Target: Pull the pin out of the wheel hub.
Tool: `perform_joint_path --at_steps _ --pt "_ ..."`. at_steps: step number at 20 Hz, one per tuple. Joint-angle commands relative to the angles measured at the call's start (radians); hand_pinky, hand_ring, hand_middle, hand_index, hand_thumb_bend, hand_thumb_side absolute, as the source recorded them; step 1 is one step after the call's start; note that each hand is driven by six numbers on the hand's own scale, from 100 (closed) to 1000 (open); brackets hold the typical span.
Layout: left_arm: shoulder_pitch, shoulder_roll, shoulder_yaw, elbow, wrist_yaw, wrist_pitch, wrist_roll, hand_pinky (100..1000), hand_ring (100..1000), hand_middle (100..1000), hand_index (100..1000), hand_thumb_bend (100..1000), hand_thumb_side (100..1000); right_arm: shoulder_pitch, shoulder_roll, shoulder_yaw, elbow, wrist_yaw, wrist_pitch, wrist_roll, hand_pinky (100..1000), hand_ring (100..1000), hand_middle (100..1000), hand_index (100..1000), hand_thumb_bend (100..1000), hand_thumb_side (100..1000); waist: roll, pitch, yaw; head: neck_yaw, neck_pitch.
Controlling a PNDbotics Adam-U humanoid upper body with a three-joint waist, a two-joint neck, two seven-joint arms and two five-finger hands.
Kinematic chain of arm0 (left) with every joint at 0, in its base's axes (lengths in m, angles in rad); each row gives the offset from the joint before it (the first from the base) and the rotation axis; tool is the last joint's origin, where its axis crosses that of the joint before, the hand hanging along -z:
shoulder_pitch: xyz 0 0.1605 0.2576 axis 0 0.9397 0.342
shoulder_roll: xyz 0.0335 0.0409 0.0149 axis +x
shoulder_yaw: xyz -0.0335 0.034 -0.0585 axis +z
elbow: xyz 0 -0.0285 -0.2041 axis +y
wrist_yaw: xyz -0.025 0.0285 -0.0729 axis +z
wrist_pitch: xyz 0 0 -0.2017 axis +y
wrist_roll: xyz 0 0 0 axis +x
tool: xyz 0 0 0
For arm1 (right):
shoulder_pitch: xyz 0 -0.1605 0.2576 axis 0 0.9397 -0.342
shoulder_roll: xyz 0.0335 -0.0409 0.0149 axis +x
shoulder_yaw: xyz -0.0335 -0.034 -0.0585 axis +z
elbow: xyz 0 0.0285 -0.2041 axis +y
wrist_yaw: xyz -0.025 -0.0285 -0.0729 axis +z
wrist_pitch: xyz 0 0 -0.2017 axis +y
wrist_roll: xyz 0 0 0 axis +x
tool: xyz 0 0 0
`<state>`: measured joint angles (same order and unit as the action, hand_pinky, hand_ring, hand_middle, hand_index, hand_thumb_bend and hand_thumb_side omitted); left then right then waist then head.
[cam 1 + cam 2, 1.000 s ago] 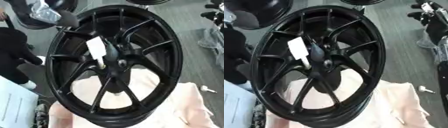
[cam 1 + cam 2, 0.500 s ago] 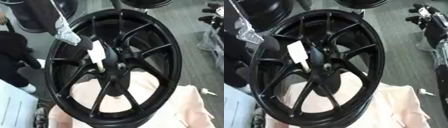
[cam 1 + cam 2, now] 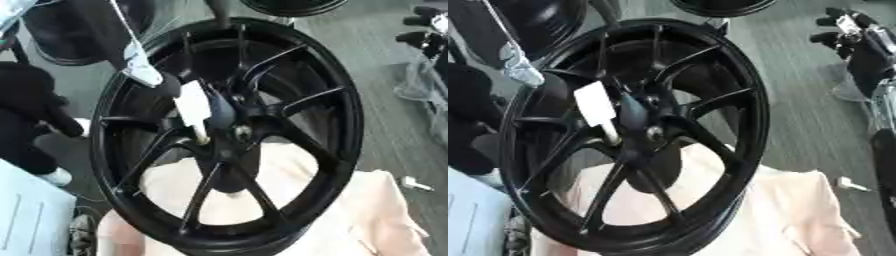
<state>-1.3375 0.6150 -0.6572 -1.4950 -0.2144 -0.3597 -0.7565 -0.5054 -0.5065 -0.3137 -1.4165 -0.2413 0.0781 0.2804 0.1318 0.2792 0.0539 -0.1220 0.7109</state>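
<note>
A: What is changing just now at the wheel [image 3: 341, 125]?

B: The robot's left arm is coming in from the upper left. Half a second ago its grey sleeve part was still outside the rim, and one second ago the arm was only showing at the wheel's upper left edge. Now the dark left hand [image 3: 164, 89] is arriving inside the spokes, just beside the top of the pin [image 3: 194, 111].

A: Is the hand already taking the pin?

B: Not yet. The hand is only a dark shape against the black spokes, but it is still open. The right hand is appearing at the upper right in both views.

A: And where is the pin sitting?

B: It is still standing in the wheel hub [image 3: 236, 132]: a flat white head pointing up and a pale stem going down into the centre. The wheel is lying flat on a pink cloth [image 3: 359, 215].

A: So what does this mean for the task?

B: I am judging that the reach is almost finishing and the pull is not yet starting. Also, the whole picture is hardly shifting compared with before, so the head and the wheel are staying nearly still.
</note>
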Motion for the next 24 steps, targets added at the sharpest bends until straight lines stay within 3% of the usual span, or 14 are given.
perform_joint_path --at_steps 1,7,12,16,24 --pt "-0.008 0.036 0.005 -0.023 0.009 -0.167 -0.150 867 843 781 826 487 557 -0.015 -0.034 -0.003 -0.017 0.002 0.001 0.000 957 716 764 841 132 558 -0.006 -0.025 -0.002 -0.006 0.002" --pt "0.032 0.111 0.023 -0.126 0.056 -0.137 -0.150 869 844 779 825 458 661 -0.014 -0.038 -0.002 -0.016 0.008 -0.003 0.001 957 716 764 841 132 560 -0.004 -0.020 -0.001 -0.019 0.011" --pt "0.066 0.151 0.017 -0.178 0.066 -0.121 -0.150 866 839 775 818 460 668 -0.014 -0.039 0.000 -0.015 0.011 -0.007 0.001 957 716 764 841 130 560 -0.004 -0.017 -0.002 -0.023 0.013" --pt "0.078 0.160 -0.005 -0.193 0.059 -0.127 -0.150 863 836 771 812 466 663 -0.016 -0.039 0.001 -0.016 0.010 -0.006 0.001 957 716 764 841 129 561 -0.004 -0.016 -0.004 -0.022 0.011" --pt "0.075 0.141 -0.020 -0.186 0.058 -0.136 -0.150 851 827 771 815 430 568 -0.018 -0.037 0.002 -0.016 0.009 -0.007 0.000 957 715 763 841 128 561 -0.006 -0.016 -0.006 -0.025 0.008"
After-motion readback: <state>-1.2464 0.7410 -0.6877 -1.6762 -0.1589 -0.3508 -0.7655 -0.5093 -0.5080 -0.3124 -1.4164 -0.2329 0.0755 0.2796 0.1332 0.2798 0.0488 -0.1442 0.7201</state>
